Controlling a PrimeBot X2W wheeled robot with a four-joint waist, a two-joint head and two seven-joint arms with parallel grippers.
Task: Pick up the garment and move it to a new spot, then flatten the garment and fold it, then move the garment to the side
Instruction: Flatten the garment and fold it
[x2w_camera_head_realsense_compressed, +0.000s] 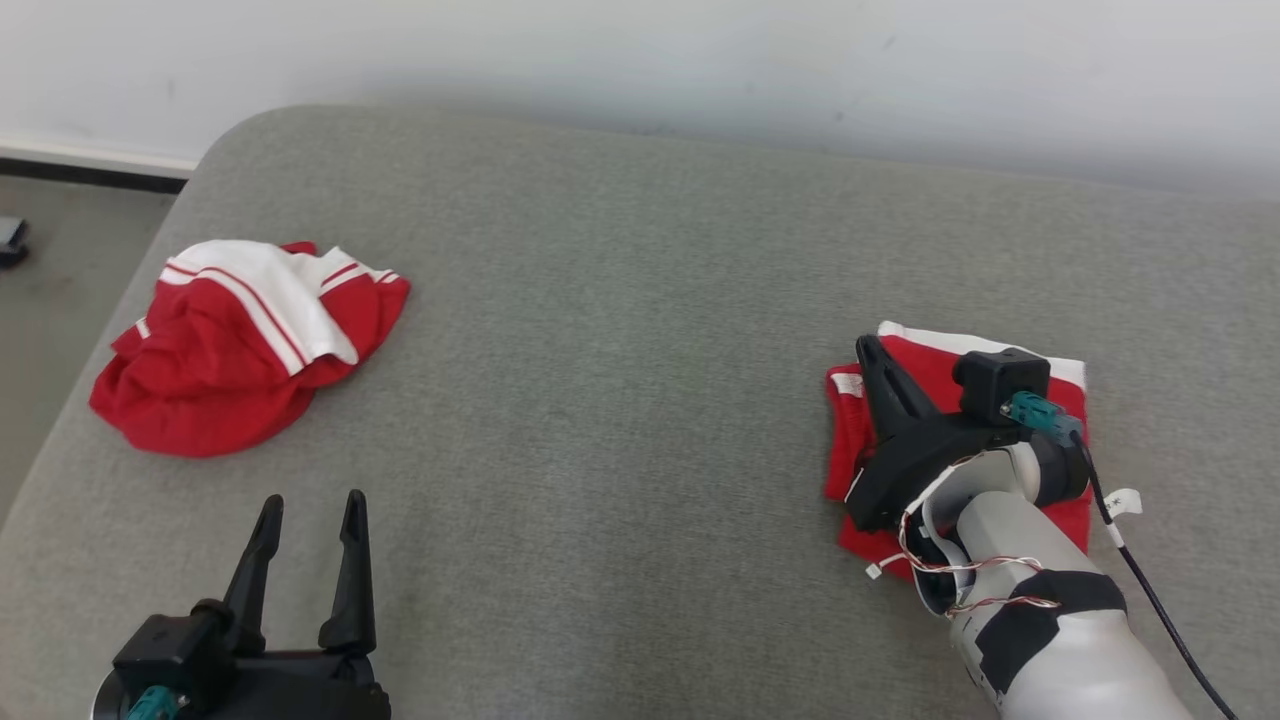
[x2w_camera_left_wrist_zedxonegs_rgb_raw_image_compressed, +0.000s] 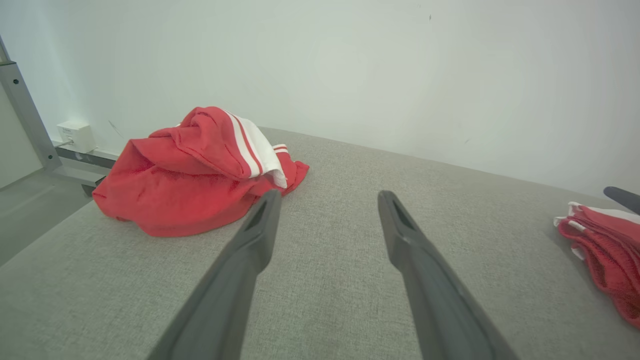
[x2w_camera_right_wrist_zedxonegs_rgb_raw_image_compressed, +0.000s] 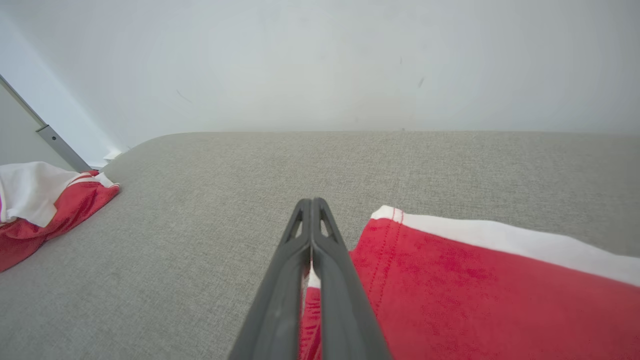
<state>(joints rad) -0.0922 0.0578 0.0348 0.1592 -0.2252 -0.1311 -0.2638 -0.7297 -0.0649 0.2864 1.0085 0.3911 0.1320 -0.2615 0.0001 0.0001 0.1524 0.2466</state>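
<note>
A crumpled red and white garment (x2w_camera_head_realsense_compressed: 240, 350) (x2w_camera_left_wrist_zedxonegs_rgb_raw_image_compressed: 190, 175) (x2w_camera_right_wrist_zedxonegs_rgb_raw_image_compressed: 40, 210) lies at the far left of the grey padded surface (x2w_camera_head_realsense_compressed: 640, 300). A second red garment with a white band (x2w_camera_head_realsense_compressed: 940, 368) (x2w_camera_left_wrist_zedxonegs_rgb_raw_image_compressed: 605, 245) (x2w_camera_right_wrist_zedxonegs_rgb_raw_image_compressed: 475, 290), folded flat, lies at the right. My right gripper (x2w_camera_head_realsense_compressed: 865, 342) (x2w_camera_right_wrist_zedxonegs_rgb_raw_image_compressed: 311, 201) is shut and is moving above this folded garment's left edge, its tips over bare grey cloth beyond it. My left gripper (x2w_camera_head_realsense_compressed: 312, 500) (x2w_camera_left_wrist_zedxonegs_rgb_raw_image_compressed: 328, 195) is open and holds nothing; it sits at the near left, pointing past the crumpled garment's right side.
A white wall (x2w_camera_head_realsense_compressed: 700, 60) runs along the far edge of the surface. The surface's left edge drops to the floor (x2w_camera_head_realsense_compressed: 50, 280), where a dark object (x2w_camera_head_realsense_compressed: 12, 240) sits. A metal post (x2w_camera_left_wrist_zedxonegs_rgb_raw_image_compressed: 25, 115) and a white box (x2w_camera_left_wrist_zedxonegs_rgb_raw_image_compressed: 75, 135) stand by the wall.
</note>
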